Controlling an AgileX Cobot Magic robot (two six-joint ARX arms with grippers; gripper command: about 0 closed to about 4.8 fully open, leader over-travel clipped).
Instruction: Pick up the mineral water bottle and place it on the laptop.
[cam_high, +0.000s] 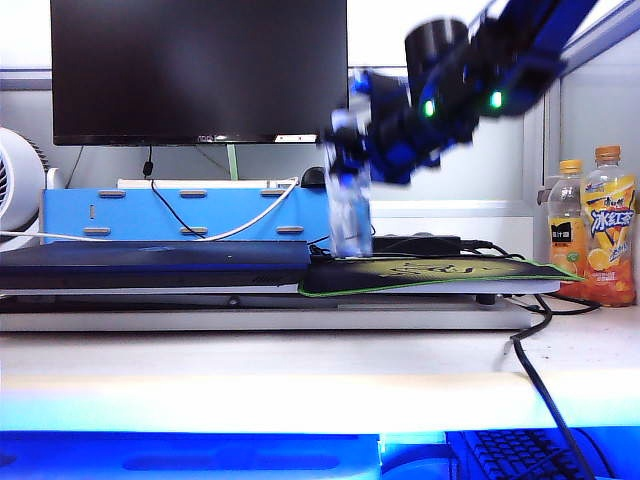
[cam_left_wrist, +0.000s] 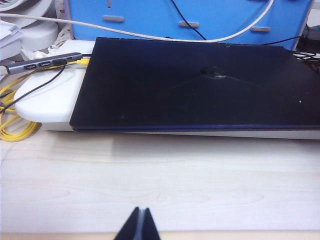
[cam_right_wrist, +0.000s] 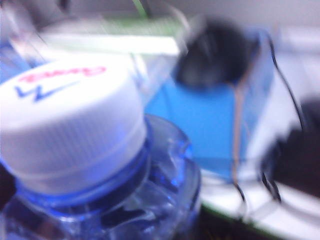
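Bottle gripped, not yet placed

Right tool (cam_high: 350, 150) clamps the clear plastic mineral water bottle (cam_high: 349, 215) beside the flat dark laptop (cam_high: 150, 262); left tool (cam_left_wrist: 139, 225) idles, closed and empty.

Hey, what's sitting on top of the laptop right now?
Nothing rests on the laptop; its dark lid is bare. The right gripper holds the mineral water bottle over the mouse pad. The lid's far right end is out of frame.

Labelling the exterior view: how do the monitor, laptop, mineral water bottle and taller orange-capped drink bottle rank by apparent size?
Largest to smallest:
1. monitor
2. laptop
3. mineral water bottle and taller orange-capped drink bottle: too alike to rank, the water bottle blurred and partly hidden by the right tool.
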